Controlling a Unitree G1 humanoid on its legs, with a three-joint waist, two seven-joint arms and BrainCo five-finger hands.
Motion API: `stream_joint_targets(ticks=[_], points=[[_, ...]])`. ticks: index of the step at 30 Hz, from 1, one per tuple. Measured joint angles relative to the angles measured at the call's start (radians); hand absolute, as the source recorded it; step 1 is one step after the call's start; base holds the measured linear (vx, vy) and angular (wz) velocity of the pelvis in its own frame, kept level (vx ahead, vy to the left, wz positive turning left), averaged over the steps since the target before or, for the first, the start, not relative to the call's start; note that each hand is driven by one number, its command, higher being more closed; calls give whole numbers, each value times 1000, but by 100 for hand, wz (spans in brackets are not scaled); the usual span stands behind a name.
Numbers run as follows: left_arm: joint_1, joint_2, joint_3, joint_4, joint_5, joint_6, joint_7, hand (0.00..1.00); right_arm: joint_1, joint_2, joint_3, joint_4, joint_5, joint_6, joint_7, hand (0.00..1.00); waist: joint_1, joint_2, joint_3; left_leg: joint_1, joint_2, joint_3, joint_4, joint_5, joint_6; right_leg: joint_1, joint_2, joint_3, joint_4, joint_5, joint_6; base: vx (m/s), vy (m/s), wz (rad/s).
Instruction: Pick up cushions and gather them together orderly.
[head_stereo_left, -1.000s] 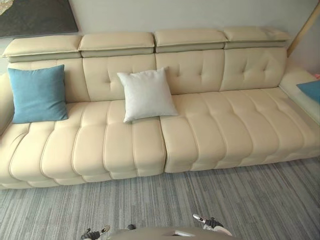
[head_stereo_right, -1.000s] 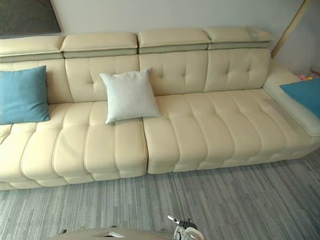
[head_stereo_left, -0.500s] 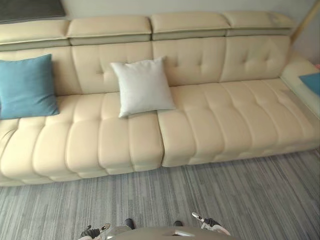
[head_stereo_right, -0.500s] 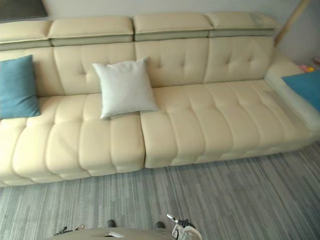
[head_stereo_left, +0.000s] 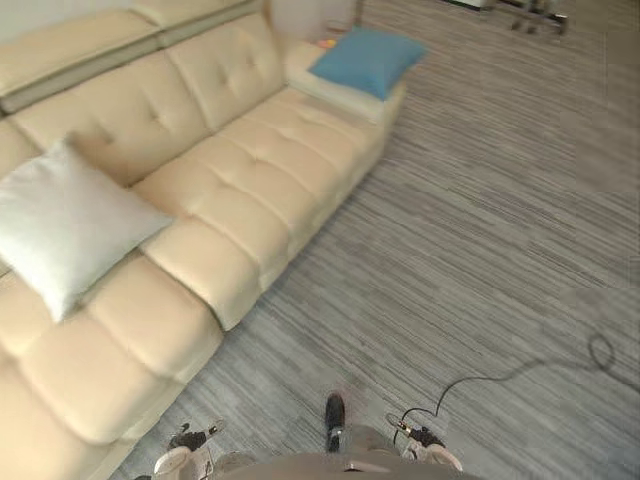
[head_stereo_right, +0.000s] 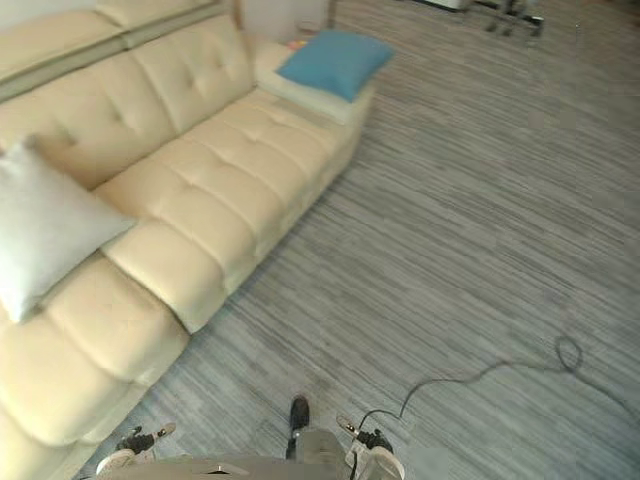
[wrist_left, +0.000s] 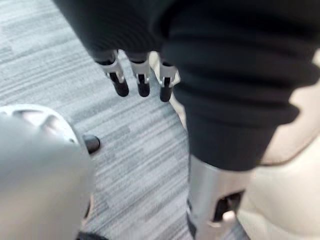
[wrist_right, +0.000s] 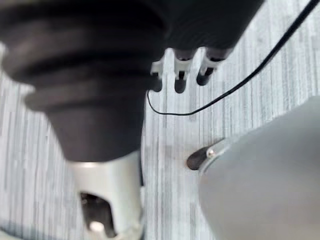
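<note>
A white cushion (head_stereo_left: 65, 235) leans against the backrest of the cream sofa (head_stereo_left: 250, 170) at the left. A blue cushion (head_stereo_left: 367, 60) lies flat on the sofa's far right end, near the top of the view. My left hand (wrist_left: 141, 80) hangs low at my side over the carpet, close to the sofa's front. Its fingers are straight and hold nothing. My right hand (wrist_right: 180, 82) hangs the same way above the carpet, open and empty. Both hands are far from either cushion.
Grey striped carpet (head_stereo_left: 480, 230) stretches to the right of the sofa. A wheeled furniture base (head_stereo_left: 530, 15) stands at the far top right. Small colourful items (head_stereo_left: 325, 43) lie on the sofa's end beside the blue cushion.
The whole picture has swung: the camera has turned to the right. The left blue cushion has left the view and the right-end blue cushion shows in full. Both hands still hang low.
</note>
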Motion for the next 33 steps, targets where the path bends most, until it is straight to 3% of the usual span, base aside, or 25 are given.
stream_joint_targets(ticks=[3, 5, 7, 9, 11, 12, 13, 14, 16, 19, 21, 24, 26, 27, 29, 30, 31, 33], points=[[-3, -11, -33, 0, 1, 0, -13, 0, -10, -18, 0, 1, -18, -1, 1, 0, -15, 27, 11, 27, 16, 50, -21, 21, -34, 6, -28, -214, 15, -17, 10, 54, -122, -57], [-4, -19, -54, -1, 1, 1, -14, 0, -15, -37, 0, 5, -27, -1, 1, 0, -21, 45, 17, 50, 29, 46, -45, 40, -62, 23, 2, -197, 17, -29, 12, 69, -140, -28], [-7, -23, -77, -3, 0, 1, -14, 0, -34, -51, 0, 19, -27, 0, 2, 0, -14, 67, 19, 61, 44, 29, -48, 54, -67, 17, 29, -159, 21, -39, 10, 74, -152, -51], [-9, -22, -81, -4, 0, 2, -13, 0, -43, -56, 1, 35, -26, 0, 3, 0, -13, 68, 19, 55, 67, 14, 28, 59, -78, 3, 34, -123, 51, -75, 16, 24, -100, -54], [-8, -19, -77, -13, -1, 1, -13, 0, -36, -58, 7, 44, -24, 0, 3, 0, -11, 57, 29, -4, 154, -27, 302, 54, -83, 20, 41, -78, 70, -110, 4, 40, -101, -66], [-8, -22, -68, -19, -1, 1, -14, 0, -35, -59, 12, 42, -24, -1, 3, 0, -10, 66, 35, -47, 207, -77, 458, 78, -43, 40, 55, -57, 69, -116, -3, 122, -93, -91], [-8, -29, -64, -24, -2, 1, -14, 0, -32, -70, 27, 39, -24, -1, 1, 0, -10, 77, 45, -115, 246, -165, 623, 57, -14, 61, 78, -19, 70, -127, -18, 132, -30, -79], [-8, -34, -56, -30, -5, 0, -14, 0, -32, -70, 27, 34, -23, -1, 1, 0, -9, 81, 48, -139, 244, -202, 669, 36, -10, 69, 83, -3, 72, -131, -24, 177, 17, -78], [-8, -47, -26, -41, -25, -2, -14, 0, -29, -64, 28, 14, -15, 0, 0, 0, -3, 83, 50, -234, 183, -311, 727, -29, -23, 88, 90, 34, 73, -145, -32, 168, 44, -56], [-7, -61, -19, -85, -52, -8, -14, 0, -25, -55, 26, 7, -13, 2, 0, 0, 34, 79, 54, -341, 76, -385, 554, -68, -3, 111, 87, 109, 57, -154, -24, 199, 82, -64], [0, -79, 8, -112, -52, -8, -13, 0, -20, -48, 27, -15, -12, 4, 0, 0, 40, 75, 56, -389, 35, -411, 376, -54, 10, 131, 79, 146, 38, -162, -10, 269, 157, -58], [0, -93, 30, -132, -53, -10, -12, 0, -12, -39, 25, -39, -13, 1, 0, 0, 59, 72, 53, -428, -25, -537, 171, 17, 0, 121, 60, 211, 43, -186, 26, 228, 164, -75], [4, -91, 38, -130, -52, -8, -11, 0, -12, -30, 29, -40, -15, 2, 1, 0, 64, 67, 30, -428, -48, -560, 197, 55, 43, 111, 41, 285, 78, -227, 70, 374, 280, -104], [7, -94, 41, -131, -52, -9, -10, 0, -11, -25, 30, -42, -15, 2, 1, 0, 68, 63, 18, -423, -50, -540, 206, 56, 45, 101, 31, 302, 100, -243, 79, 425, 309, -116], [16, -63, 37, -122, -51, -8, -9, 0, 16, 2, 44, -61, -27, 1, 4, 0, 72, -6, -20, -365, -86, -417, 202, 21, 67, -1, -61, 316, 409, -315, 183, 429, 285, -108], [15, -58, 36, -118, -52, -8, -9, 0, 14, 6, 48, -65, -27, 1, 6, 0, 72, -15, -20, -344, -98, -406, 197, 10, 73, -21, -71, 319, 480, -313, 197, 454, 245, -79], [15, -40, 5, -106, -51, -6, -6, 0, 15, 12, 52, -75, -27, 1, 8, 0, 64, -17, -16, -281, -111, -370, 189, -8, 102, -59, -87, 319, 675, -276, 236, 441, 197, -57], [15, -23, -34, -90, -51, 1, -4, 0, 18, 12, 52, -73, -27, 1, 8, 0, 43, -18, -11, -197, -129, -369, 161, -31, 117, -68, -115, 260, 843, -249, 225, 475, 169, -33]])
